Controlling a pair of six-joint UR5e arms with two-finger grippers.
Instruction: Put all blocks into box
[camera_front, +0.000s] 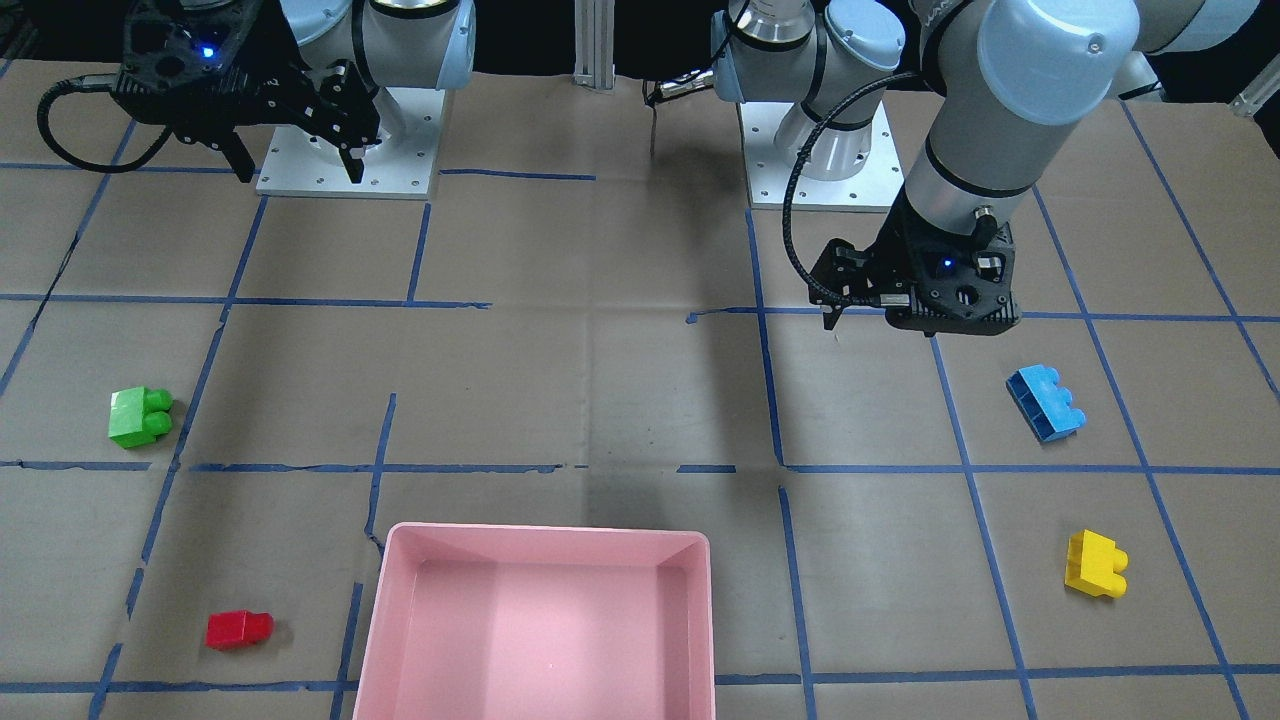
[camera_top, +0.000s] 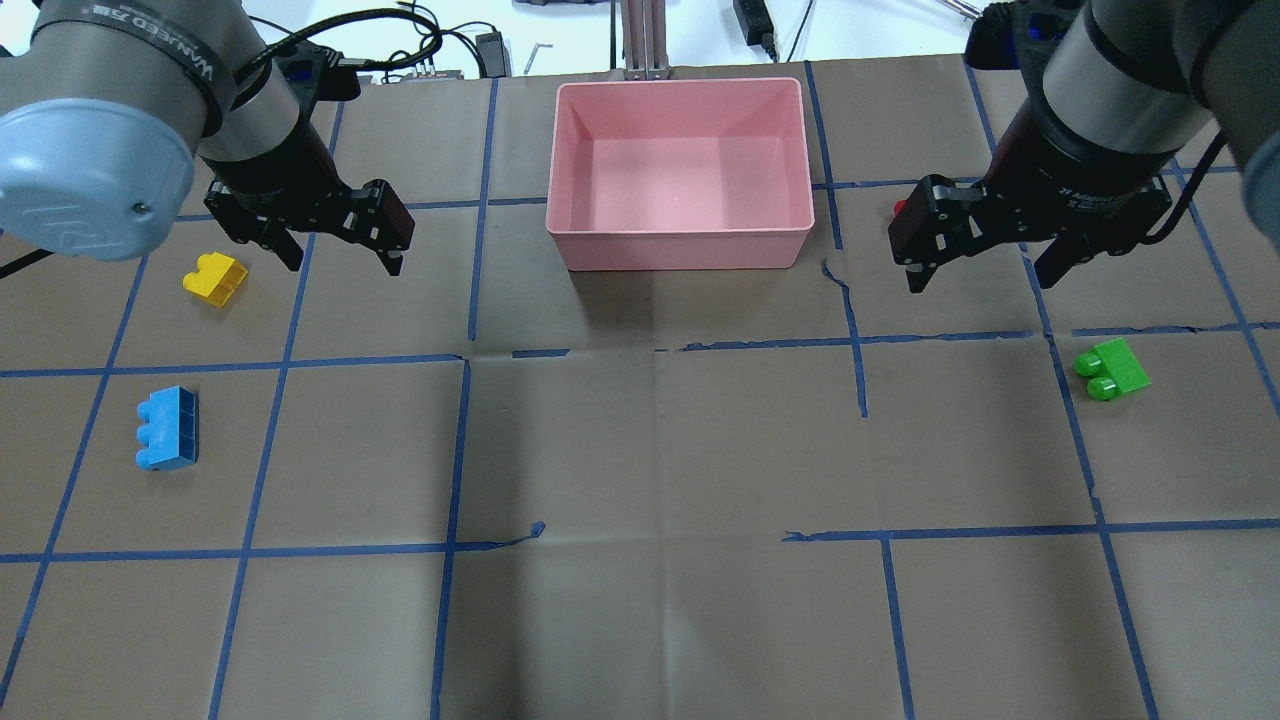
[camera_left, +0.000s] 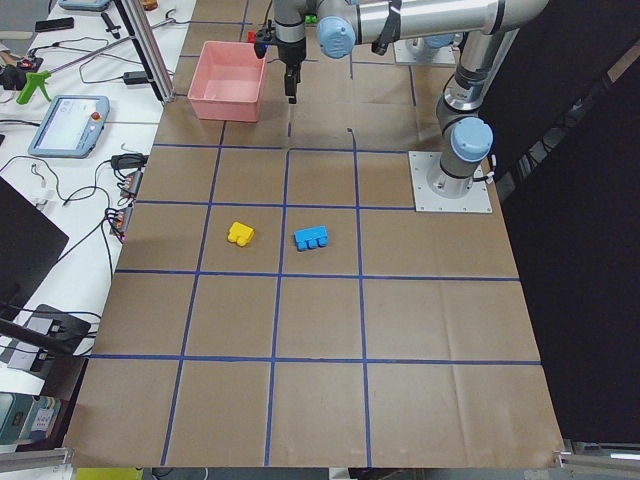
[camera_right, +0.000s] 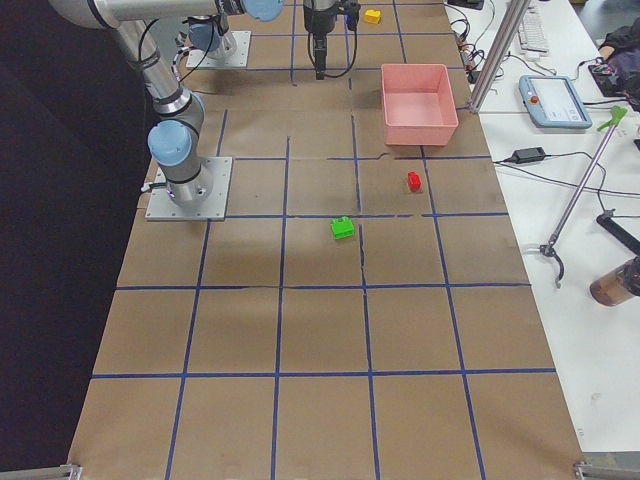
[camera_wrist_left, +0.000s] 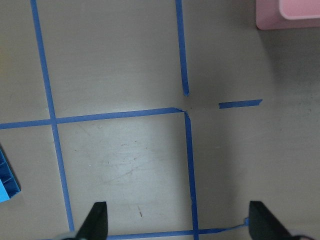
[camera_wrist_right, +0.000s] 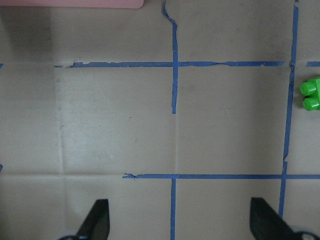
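The pink box (camera_top: 680, 250) stands at the far middle of the table and holds nothing. The yellow block (camera_top: 215, 278) and the light-blue block (camera_top: 168, 428) lie on the left side. The green block (camera_top: 1110, 370) lies on the right. The red block (camera_front: 238, 629) lies right of the box, mostly hidden behind my right gripper in the overhead view. My left gripper (camera_top: 343, 258) hovers open and empty just right of the yellow block. My right gripper (camera_top: 980, 278) hovers open and empty between the box and the green block.
The brown table cover carries a grid of blue tape. The arm bases (camera_front: 345, 150) stand on metal plates at the robot's edge. A post (camera_top: 640, 35), cables and devices sit beyond the far edge behind the box.
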